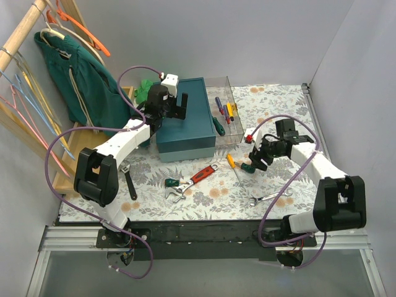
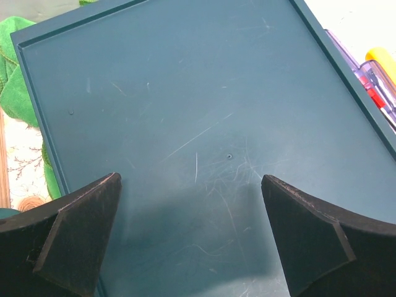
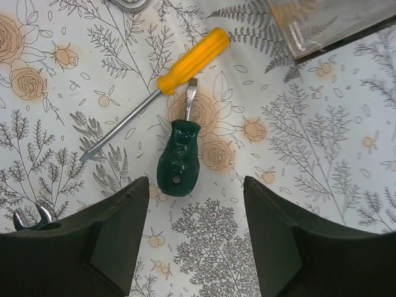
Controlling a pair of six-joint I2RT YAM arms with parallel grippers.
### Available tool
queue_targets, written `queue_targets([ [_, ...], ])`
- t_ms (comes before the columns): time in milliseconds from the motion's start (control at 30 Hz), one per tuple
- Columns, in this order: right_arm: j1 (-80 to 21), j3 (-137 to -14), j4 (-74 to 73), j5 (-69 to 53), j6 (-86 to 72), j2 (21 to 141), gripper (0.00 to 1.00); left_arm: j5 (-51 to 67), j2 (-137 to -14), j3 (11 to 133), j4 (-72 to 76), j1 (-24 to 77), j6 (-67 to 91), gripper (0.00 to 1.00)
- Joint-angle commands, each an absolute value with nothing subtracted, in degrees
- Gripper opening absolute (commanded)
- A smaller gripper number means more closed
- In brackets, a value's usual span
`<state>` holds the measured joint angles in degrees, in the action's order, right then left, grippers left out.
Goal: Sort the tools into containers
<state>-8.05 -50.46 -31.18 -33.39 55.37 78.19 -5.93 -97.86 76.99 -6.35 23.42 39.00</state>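
Observation:
My left gripper (image 1: 174, 105) (image 2: 190, 185) is open and empty just above the teal box's lid (image 1: 185, 120) (image 2: 185, 86). The clear box (image 1: 225, 105) beside it holds several screwdrivers (image 1: 223, 111); its edge shows in the left wrist view (image 2: 374, 77). My right gripper (image 1: 256, 158) (image 3: 196, 189) is open and empty above a stubby green-handled screwdriver (image 1: 247, 167) (image 3: 179, 158) lying next to a yellow-handled screwdriver (image 1: 231, 161) (image 3: 189, 60). A red-handled adjustable wrench (image 1: 202, 175), a green-handled tool (image 1: 172, 182), a silver spanner (image 1: 270, 198) and a black wrench (image 1: 130, 184) lie on the floral mat.
A green cloth (image 1: 147, 85) (image 2: 17, 93) lies behind the teal box. A wooden rack (image 1: 62, 179) with a green garment (image 1: 80, 80) and hangers stands at the left. The clear box's corner (image 3: 328, 21) is just beyond my right gripper. White walls close in both sides.

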Motion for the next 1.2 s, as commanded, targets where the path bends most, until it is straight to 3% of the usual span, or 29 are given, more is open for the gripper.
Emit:
queue_targets([
  [0, -10.5, -50.3, -28.9, -33.8, 53.0, 81.5, 0.71, -5.9, -95.5, 76.3, -5.4, 23.3, 39.5, 0.98],
  [333, -14.6, -44.3, -17.8, -22.9, 48.9, 85.1, 0.7, -7.0, -94.8, 75.8, -5.2, 23.3, 38.7, 0.98],
  [433, -14.8, -43.3, -15.7, -18.9, 49.0, 86.6, 0.65, -7.4, -94.8, 75.8, -4.9, 23.3, 38.4, 0.98],
  [467, -14.8, -43.2, -15.6, -18.2, 49.0, 87.0, 0.62, -7.4, -94.7, 75.8, -5.0, 23.3, 38.4, 0.98],
  [600, -14.8, -42.9, -19.0, -19.0, 51.0, 84.7, 0.28, -7.3, -94.8, 75.5, -4.8, 23.3, 38.4, 0.98],
  [700, -14.2, -42.5, -26.1, -21.3, 56.5, 77.1, 0.16, -6.9, -95.0, 75.5, -4.7, 23.3, 38.6, 0.98],
  [933, -5.0, -51.1, -42.5, -28.5, 59.3, 57.2, 0.01, -5.8, -96.5, 76.6, -4.4, 23.3, 39.5, 0.98],
  [1067, -2.6, -53.8, -30.0, -36.1, 44.6, 49.8, 0.01, -6.0, -97.6, 77.5, -4.2, 23.3, 39.5, 0.98],
  [1167, -5.0, -58.1, -16.5, -36.7, 28.6, 56.0, 0.01, -5.7, -98.3, 78.2, -4.2, 23.3, 39.6, 0.98],
])
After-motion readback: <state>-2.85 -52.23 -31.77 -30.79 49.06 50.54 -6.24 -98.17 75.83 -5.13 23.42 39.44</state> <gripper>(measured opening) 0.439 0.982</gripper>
